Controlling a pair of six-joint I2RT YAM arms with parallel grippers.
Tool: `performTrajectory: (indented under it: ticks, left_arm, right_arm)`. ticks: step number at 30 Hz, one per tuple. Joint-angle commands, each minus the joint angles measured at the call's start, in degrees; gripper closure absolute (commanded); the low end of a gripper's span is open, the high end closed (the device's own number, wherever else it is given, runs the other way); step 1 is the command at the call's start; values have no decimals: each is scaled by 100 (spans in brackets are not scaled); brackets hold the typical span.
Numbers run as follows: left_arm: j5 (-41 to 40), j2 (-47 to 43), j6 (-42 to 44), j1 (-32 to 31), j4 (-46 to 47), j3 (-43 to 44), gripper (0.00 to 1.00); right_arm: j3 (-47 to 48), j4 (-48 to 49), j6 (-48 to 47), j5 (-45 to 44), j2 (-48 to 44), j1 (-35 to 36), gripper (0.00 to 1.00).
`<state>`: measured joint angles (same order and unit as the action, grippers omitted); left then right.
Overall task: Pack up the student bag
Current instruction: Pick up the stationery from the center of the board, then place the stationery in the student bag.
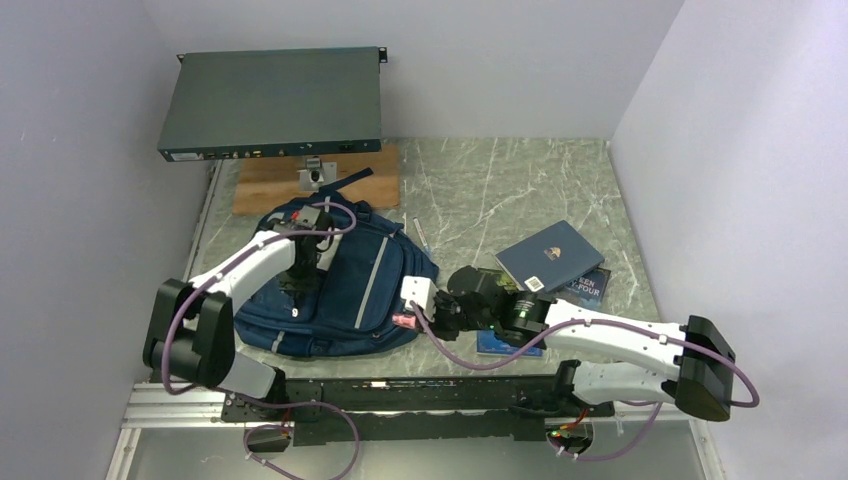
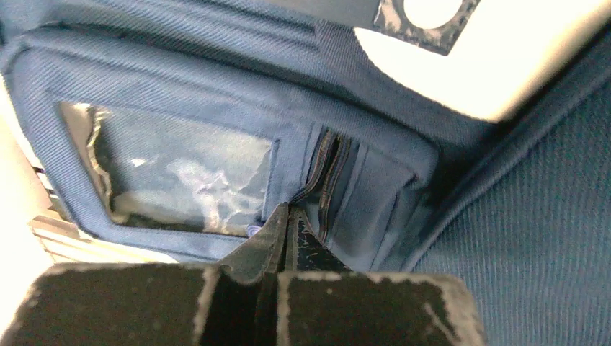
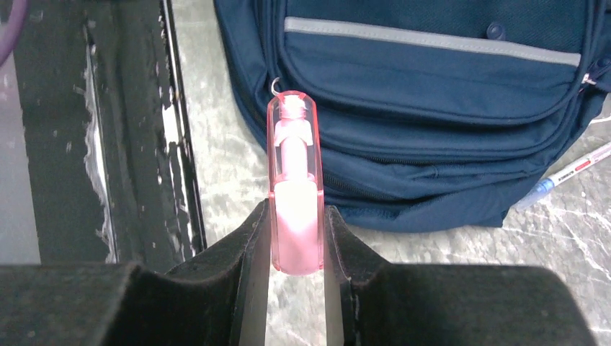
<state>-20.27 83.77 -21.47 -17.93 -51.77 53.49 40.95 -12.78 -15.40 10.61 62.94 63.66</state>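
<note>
- Two grips: left gripper [image 2: 288, 220] jaws closed at the zip [image 2: 326, 169] of the bag [image 1: 352, 290]; right gripper [image 3: 295, 213] jaws clamped a pink tube [image 3: 294, 144].
- Zip likely needed pulling wide open first.

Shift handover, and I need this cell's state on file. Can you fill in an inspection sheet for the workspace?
Surface: green marbled tabletop, no damage seen.
Job's things: large navy-blue fabric backpack lies flat at left centre, front pocket up.
Clutter: white pen with blue cap beside the backpack; navy-blue book with a barcode label overlapping a darker book at right.
Grippers: left gripper shut, tips at a zip on the backpack; whether it pinches the pull cannot be told. Right gripper shut on a pink translucent plastic stick, near the backpack's edge.
Cables: purple cables run along both arms; one loops above the backpack.
Surroundings: dark grey flat metal unit on a bracket over a wooden board at the far edge; pale walls.
</note>
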Motion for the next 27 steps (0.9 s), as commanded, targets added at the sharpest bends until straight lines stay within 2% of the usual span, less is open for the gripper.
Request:
performTrajectory:
  ticks: [1, 4, 9, 19, 27]
  left_arm:
    - [-267, -947, 141, -46, 150, -3, 100]
    - [214, -1580, 382, -52, 363, -209, 100]
    - [753, -2382, 673, -52, 857, -508, 100]
    - [674, -2908, 599, -61, 883, -635, 100]
    - [700, -3089, 496, -79, 993, -715, 100]
  right_arm:
    - [516, 897, 988, -719, 414, 219, 100]
    - [1093, 1049, 1432, -939, 1163, 330, 100]
    - [1414, 1951, 1234, -1282, 2035, 472, 100]
    - [3651, 1084, 531, -674, 4254, 454, 100]
    - [4333, 1250, 600, -553, 5172, 445, 100]
